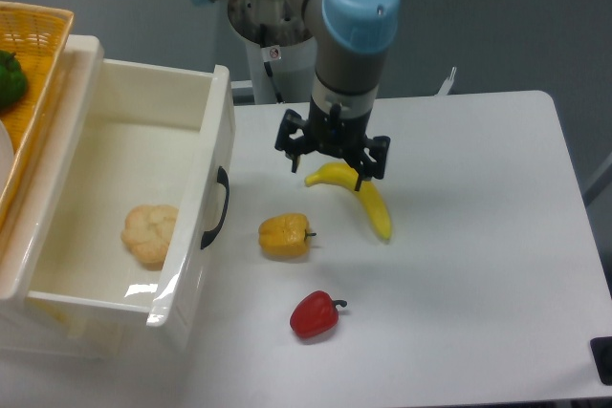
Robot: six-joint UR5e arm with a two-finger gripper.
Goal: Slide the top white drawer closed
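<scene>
The top white drawer (pixel 196 193) stands pulled far out of the cabinet at the left, its black curved handle (pixel 218 207) facing the table. Inside it lies a pale cauliflower-like piece (pixel 150 232). My gripper (pixel 328 172) hangs open above the table, well to the right of the drawer front, over the far end of a yellow banana (pixel 368 200). Nothing sits between its fingers.
A yellow pepper (pixel 284 235) lies just right of the drawer handle and a red pepper (pixel 315 314) lies nearer the front. A woven yellow basket (pixel 29 64) with a green item sits on top of the cabinet at the far left.
</scene>
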